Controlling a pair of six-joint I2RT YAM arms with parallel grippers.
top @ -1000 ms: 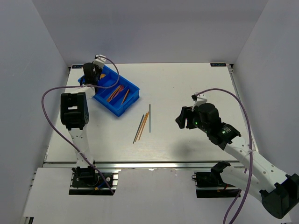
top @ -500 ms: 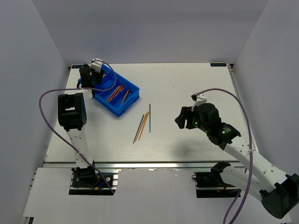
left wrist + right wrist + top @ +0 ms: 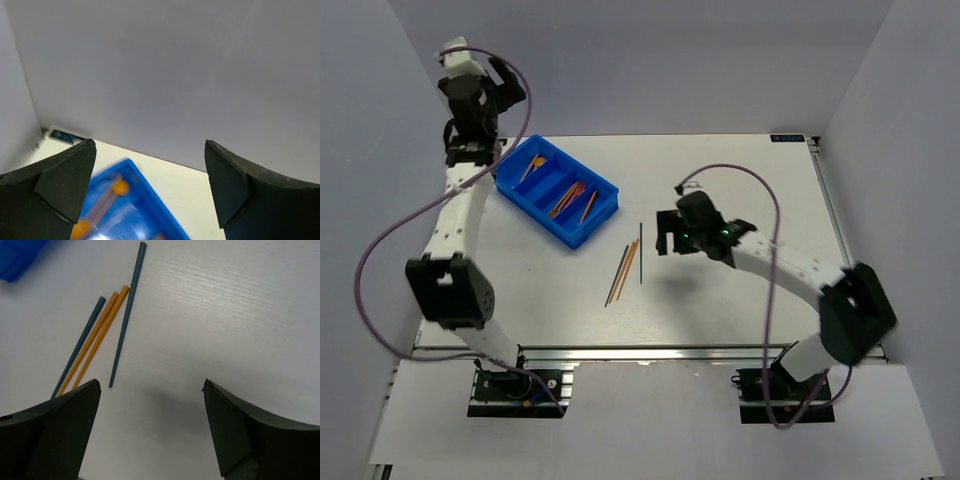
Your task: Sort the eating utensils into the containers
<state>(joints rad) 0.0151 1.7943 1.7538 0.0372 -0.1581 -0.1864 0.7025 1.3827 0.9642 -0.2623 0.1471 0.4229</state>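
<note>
The blue tray lies at the back left, with orange utensils in its compartments; its blurred corner shows in the left wrist view. My left gripper is open and empty, raised high above the tray's left side and facing the back wall. Several thin sticks lie loose mid-table: an orange pair between two dark blue ones. My right gripper hovers open and empty just right of them.
White walls close the table in at the back and on both sides. The purple cables loop over each arm. The right arm's elbow hangs over the right front of the table.
My left gripper opened at the tray and lifted high toward the back wall. The right arm swung left to the loose sticks with its jaws a little wider.
</note>
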